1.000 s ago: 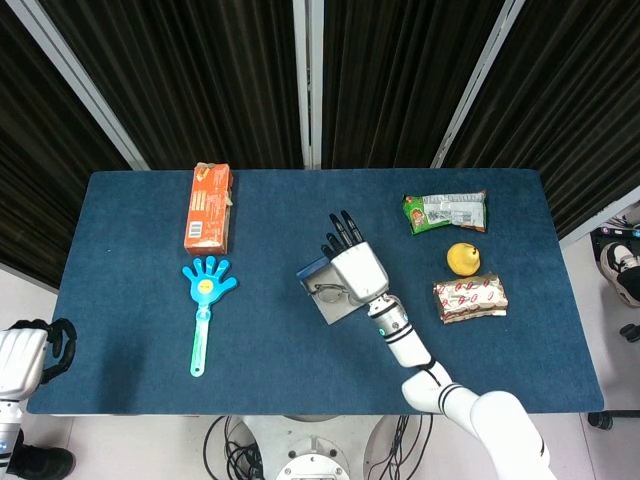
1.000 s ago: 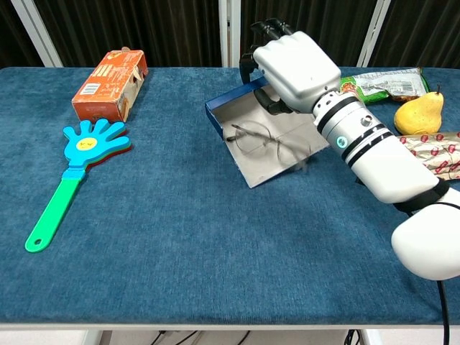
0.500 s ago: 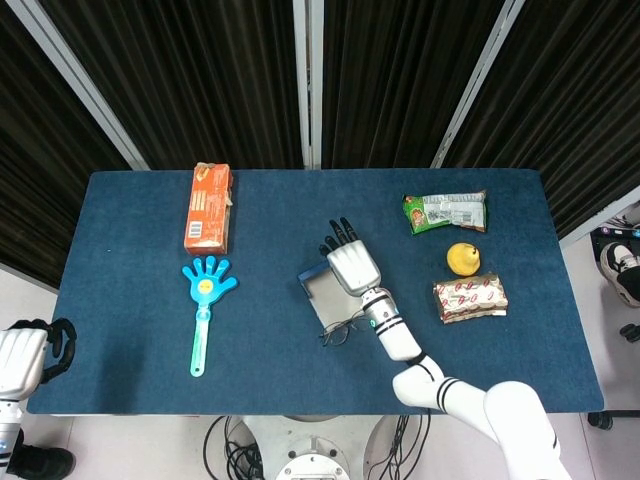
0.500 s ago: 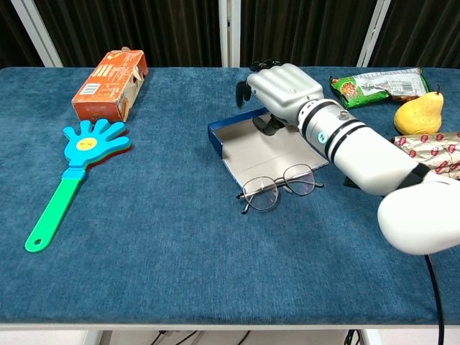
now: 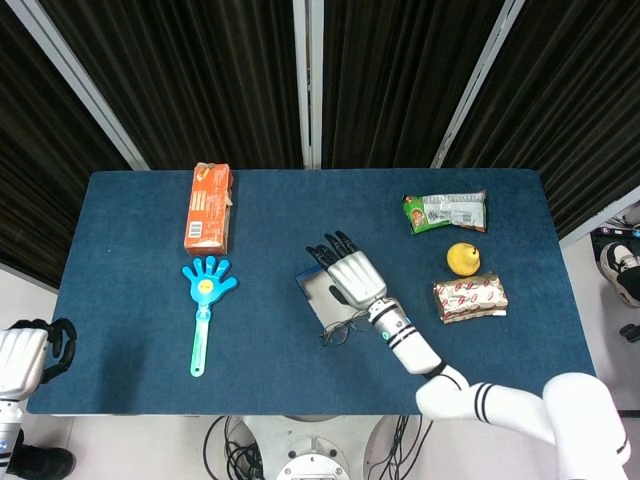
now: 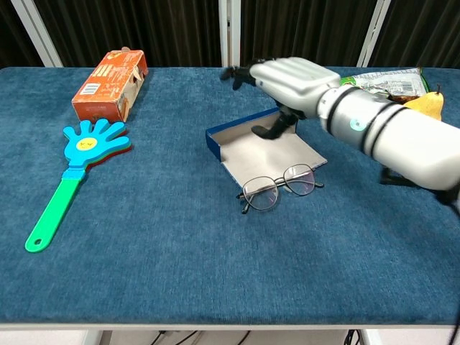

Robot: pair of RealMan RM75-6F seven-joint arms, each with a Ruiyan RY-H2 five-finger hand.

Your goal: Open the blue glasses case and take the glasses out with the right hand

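1. The blue glasses case (image 6: 262, 144) lies open near the middle of the counter (image 6: 180, 251), its pale inner face turned up and its blue wall along the far and left edges
2. The glasses (image 6: 279, 187) lie on the counter at 6 o'clock of the case, out of it, with the far rims just touching or overlapping its near edge; in the head view they show as a thin wire shape (image 5: 340, 328) at the case's near corner
3. The right hand (image 6: 291, 79) hovers over the far side of the case with its fingers spread and extended toward 10 o'clock, holding nothing; the thumb (image 6: 272, 129) points down toward the inside of the case, and I cannot tell whether it touches
4. The left hand (image 5: 25, 355) hangs off the counter's near-left corner, at about 8 o'clock of the case, its dark fingers curled; whether it is closed tight cannot be told
5. An orange carton (image 6: 110, 83) lies far left, and a blue hand-shaped clapper (image 6: 75, 169) with a green handle lies just at 6 o'clock of it
6. At 3 o'clock of the case sit a green snack bag (image 5: 445, 211), a yellow pear (image 5: 462, 258) and a red-and-white packet (image 5: 470, 297)
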